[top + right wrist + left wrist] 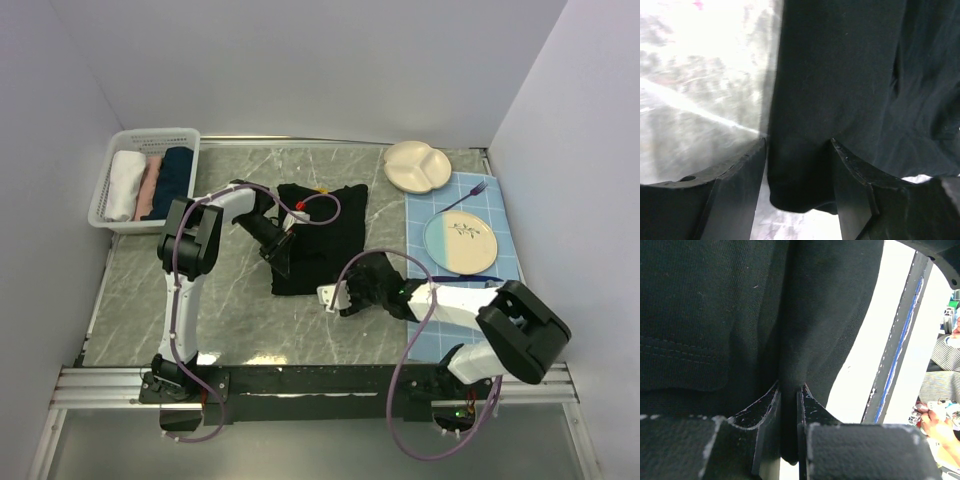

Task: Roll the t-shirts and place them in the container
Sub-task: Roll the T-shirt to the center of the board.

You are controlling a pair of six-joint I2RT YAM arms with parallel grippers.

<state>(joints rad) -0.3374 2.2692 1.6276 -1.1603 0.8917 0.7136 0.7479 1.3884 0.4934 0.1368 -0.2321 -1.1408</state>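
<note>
Pinching a fold of the black t-shirt [335,225] lying on the table [230,315] with the left gripper [789,390], straddling its near hem with the right gripper [797,145], jaws apart and unclamped, and seeing white roll [124,183], pink roll [150,186] and dark-blue roll [176,178] sitting side by side in the basket [150,133] far-left.

t-shirt [715,315] cut off by both wrist views' edges; plate [445,256] pattern too small to tell

Grey marbled table [240,330], plain white walls [300,60]
</note>
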